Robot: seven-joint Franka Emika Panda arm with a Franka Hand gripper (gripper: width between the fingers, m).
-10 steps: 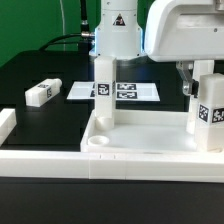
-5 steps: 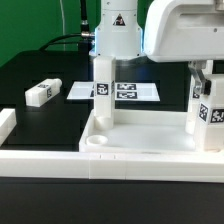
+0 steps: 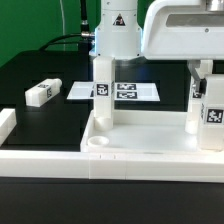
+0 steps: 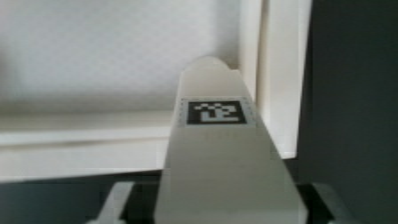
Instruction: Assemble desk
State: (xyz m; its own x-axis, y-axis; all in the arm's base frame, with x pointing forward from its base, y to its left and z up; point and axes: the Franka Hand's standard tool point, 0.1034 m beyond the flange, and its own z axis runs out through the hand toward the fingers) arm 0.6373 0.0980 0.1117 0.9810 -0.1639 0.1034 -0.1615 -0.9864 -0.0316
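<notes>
Claw point(image 3: 204, 82) clamped on upright leg point(image 3: 203, 125), 3 o'clock of tabletop point(image 3: 150, 160); stiff, light plastic prob, so grip mid-shaft.

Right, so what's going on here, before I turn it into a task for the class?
A single robot arm is assembling a white desk. Its gripper appears closed on the second leg, which it holds upright over the tabletop at the exterior view's right. The first leg already stands upright on the tabletop, toward the exterior view's left. A loose leg lies on the black table, near the marker board. A fourth leg is partly visible at the exterior view's left edge.
</notes>
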